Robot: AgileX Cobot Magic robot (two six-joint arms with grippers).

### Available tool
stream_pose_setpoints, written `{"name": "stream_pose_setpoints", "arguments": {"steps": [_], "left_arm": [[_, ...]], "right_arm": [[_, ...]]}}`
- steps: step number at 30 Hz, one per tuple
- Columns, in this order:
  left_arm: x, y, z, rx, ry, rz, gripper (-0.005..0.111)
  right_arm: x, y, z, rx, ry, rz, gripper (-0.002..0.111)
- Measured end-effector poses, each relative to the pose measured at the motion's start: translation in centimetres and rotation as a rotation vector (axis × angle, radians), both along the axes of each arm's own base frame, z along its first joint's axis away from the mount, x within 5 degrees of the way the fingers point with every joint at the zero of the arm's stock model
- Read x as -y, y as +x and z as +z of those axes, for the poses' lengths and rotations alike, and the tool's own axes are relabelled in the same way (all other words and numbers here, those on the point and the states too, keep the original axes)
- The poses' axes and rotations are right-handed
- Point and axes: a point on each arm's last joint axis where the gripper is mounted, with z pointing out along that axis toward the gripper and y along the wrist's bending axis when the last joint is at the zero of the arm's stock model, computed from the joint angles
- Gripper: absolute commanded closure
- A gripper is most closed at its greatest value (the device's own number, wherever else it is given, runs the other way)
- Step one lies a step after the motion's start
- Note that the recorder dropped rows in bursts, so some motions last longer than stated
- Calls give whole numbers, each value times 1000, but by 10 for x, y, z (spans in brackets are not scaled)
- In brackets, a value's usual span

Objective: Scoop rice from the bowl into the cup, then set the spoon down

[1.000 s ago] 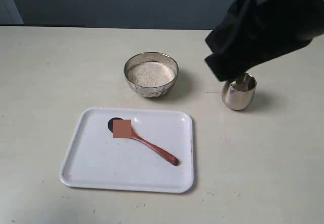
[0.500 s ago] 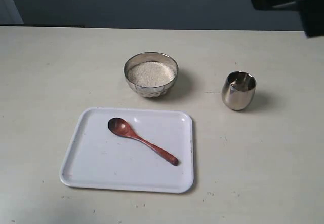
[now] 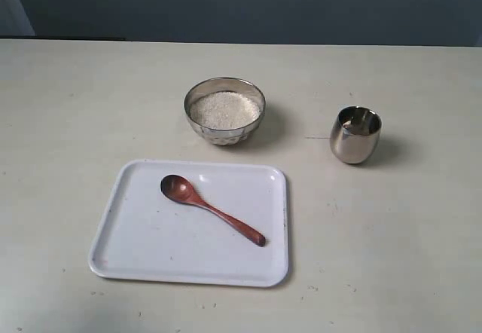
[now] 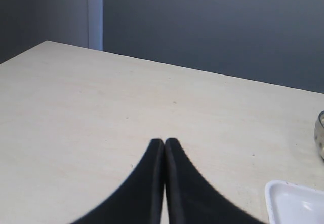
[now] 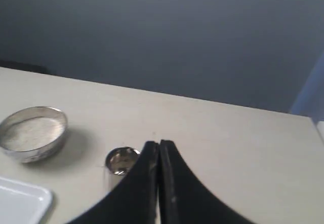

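Since neither arm shows in the exterior view, you are well clear of everything on the tabletop. Your left jaws are pressed together with nothing between them. Your right jaws are closed and empty too, with the cup and the bowl in their camera's sight.

The spoon lies flat on the white tray, hollow side up. Its scoop end is toward the bowl and its handle runs toward the tray's near right corner. The rice sits as a pale heap just below the bowl's rim. The cup stands upright, well apart from the bowl on the right. A pale patch shows inside it, but you cannot tell from here whether that is rice or a reflection.

That patch decides which step you are on. If it is rice, the scooping looks done, the spoon is already set down, and nothing is left to do. If the cup is empty, you are at the very start, and the first step is picking up the spoon.

In that case, part the jaws before you descend. I would use the right arm, since the handle end points to that side. The handle is slim and lies flat against the tray, so come down straight over it, straddle it low, and close gently so it does not skid away.
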Motion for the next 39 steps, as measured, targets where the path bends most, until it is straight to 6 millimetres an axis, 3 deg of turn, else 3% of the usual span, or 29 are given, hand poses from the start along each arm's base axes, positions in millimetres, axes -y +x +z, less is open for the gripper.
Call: {"name": "stream_pose_setpoints", "arguments": {"steps": [7,12,19,25,39], "left_arm": [[0,0,0,0,0,0,106],[0,0,0,0,0,0,106],[0,0,0,0,0,0,106],[0,0,0,0,0,0,106],[0,0,0,0,0,0,106]], "right_arm": [[11,-19,-69,150,0,-146,108],[12,-17,-118,155,24,-170,108],[14,-7,-165,117,117,-229,108],[18,-5,-171,134,201,-326,108],[16,-6,-181,42,207,-316,108]]}}
